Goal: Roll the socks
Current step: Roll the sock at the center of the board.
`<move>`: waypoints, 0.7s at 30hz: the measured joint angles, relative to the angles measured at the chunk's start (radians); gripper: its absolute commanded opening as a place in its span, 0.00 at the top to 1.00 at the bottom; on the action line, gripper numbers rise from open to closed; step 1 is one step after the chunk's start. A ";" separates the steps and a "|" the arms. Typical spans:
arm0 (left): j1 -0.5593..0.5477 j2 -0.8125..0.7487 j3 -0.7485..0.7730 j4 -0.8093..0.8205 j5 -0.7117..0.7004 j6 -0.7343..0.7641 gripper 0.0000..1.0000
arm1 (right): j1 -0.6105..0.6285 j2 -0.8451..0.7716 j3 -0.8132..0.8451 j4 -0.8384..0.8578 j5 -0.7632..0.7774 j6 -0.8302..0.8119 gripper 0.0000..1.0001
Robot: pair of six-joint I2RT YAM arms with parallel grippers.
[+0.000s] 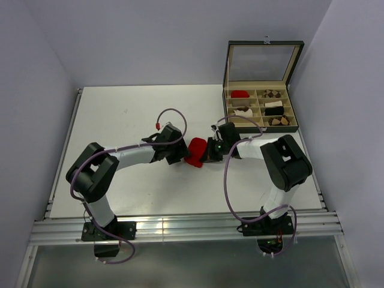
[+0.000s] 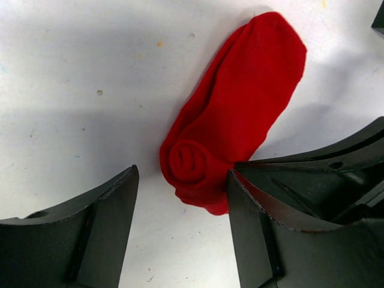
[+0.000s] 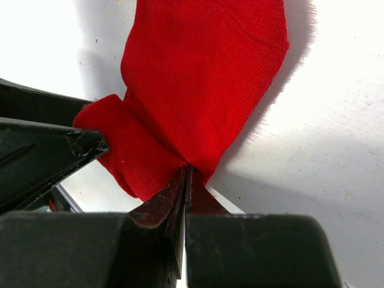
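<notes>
The red sock (image 1: 195, 151) lies on the white table between my two grippers. In the left wrist view the red sock (image 2: 246, 102) is rolled into a small coil (image 2: 189, 161) at its near end. My left gripper (image 2: 183, 201) is open, and the coil sits just ahead of the gap, against the right finger (image 2: 258, 240). My right gripper (image 3: 187, 174) is shut on the sock's edge (image 3: 204, 90), beside a bunched fold. It shows in the top view (image 1: 208, 152) opposite the left gripper (image 1: 179, 153). The cream sock does not show on the table.
An open lidded box (image 1: 259, 127) with compartments stands at the back right. It holds a red bundle (image 1: 240, 94), a whitish item (image 1: 243, 112), brown-patterned bundles (image 1: 272, 93) and a black-and-white bundle (image 1: 274, 110). The left gripper's finger (image 3: 48, 153) shows in the right wrist view.
</notes>
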 measured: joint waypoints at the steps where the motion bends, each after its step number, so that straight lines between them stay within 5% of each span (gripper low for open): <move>1: 0.000 -0.001 -0.007 0.004 0.001 -0.005 0.39 | 0.000 0.000 0.002 -0.005 0.000 -0.001 1.00; 13: 0.000 0.040 -0.010 0.034 0.015 -0.045 0.73 | 0.026 -0.003 0.022 -0.034 0.032 -0.023 1.00; 17: 0.002 0.060 0.016 0.027 0.017 -0.038 0.79 | 0.049 -0.037 0.019 -0.051 0.082 -0.054 0.74; 21: 0.002 0.083 0.043 0.021 0.027 -0.018 0.80 | 0.084 -0.122 0.004 -0.088 0.181 -0.125 0.60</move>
